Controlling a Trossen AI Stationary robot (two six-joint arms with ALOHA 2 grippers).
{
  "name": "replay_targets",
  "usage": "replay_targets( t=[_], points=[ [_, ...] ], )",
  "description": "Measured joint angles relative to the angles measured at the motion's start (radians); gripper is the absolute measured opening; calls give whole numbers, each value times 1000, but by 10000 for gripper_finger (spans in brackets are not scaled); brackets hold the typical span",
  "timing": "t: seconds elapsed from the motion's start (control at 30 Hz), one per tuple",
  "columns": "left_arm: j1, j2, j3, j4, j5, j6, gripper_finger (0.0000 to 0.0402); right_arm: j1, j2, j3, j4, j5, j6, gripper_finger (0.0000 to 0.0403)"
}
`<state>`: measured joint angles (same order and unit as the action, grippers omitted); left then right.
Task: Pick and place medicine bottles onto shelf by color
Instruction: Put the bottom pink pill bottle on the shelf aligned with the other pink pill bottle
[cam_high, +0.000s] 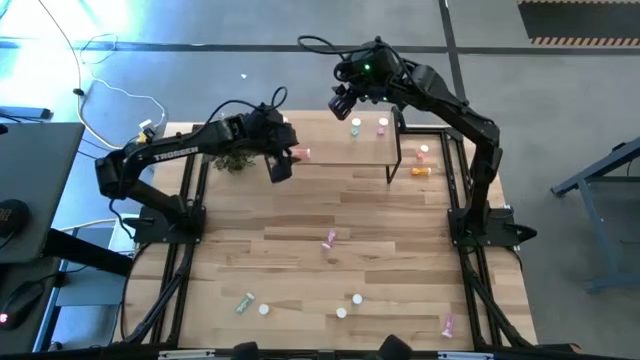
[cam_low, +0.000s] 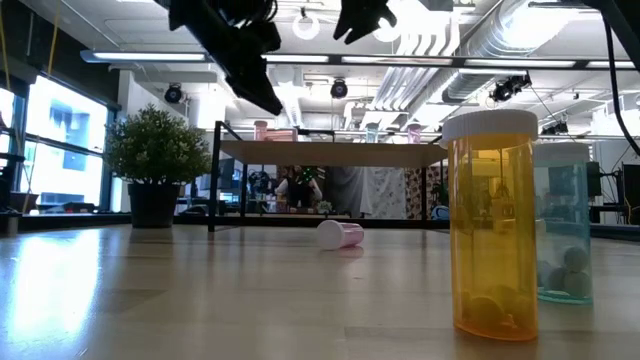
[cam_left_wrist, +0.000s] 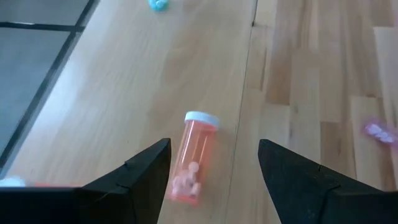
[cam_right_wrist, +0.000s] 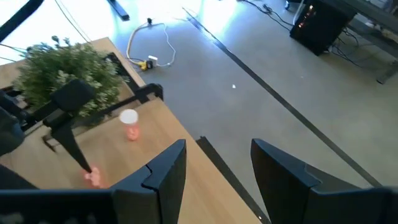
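The shelf (cam_high: 345, 145) stands at the table's far middle. On it stand a pale green bottle (cam_high: 356, 127) and a pink bottle (cam_high: 382, 125), and a reddish bottle (cam_left_wrist: 193, 158) lies on its side near the shelf's left end. My left gripper (cam_left_wrist: 214, 144) is open just above this lying bottle, one finger on either side, touching nothing; it also shows in the high view (cam_high: 281, 166). My right gripper (cam_right_wrist: 219, 144) is open and empty, high over the shelf's far edge (cam_high: 341, 100). Another pale-capped bottle (cam_right_wrist: 129, 123) stands at the shelf's far left corner.
A potted plant (cam_high: 235, 158) stands left of the shelf. Loose bottles lie about the table: pink (cam_high: 330, 240) in the middle, orange (cam_high: 421, 171) right of the shelf, and green (cam_high: 245, 300) and pink (cam_high: 448, 324) near the front edge. An orange (cam_low: 490, 225) and a teal bottle (cam_low: 565, 225) stand near the low camera.
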<state>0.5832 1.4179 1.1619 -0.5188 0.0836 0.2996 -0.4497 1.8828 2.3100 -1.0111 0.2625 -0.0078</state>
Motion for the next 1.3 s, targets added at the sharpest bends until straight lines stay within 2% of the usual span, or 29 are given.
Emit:
replay_targets(
  t=[0.73, 1.3],
  points=[
    [14, 125, 19, 22, -2, 27, 229, -48, 0, 0, -13, -11, -18, 172],
    [14, 141, 19, 24, -6, 22, 125, -48, 0, 0, -14, -11, -18, 172]
  ],
)
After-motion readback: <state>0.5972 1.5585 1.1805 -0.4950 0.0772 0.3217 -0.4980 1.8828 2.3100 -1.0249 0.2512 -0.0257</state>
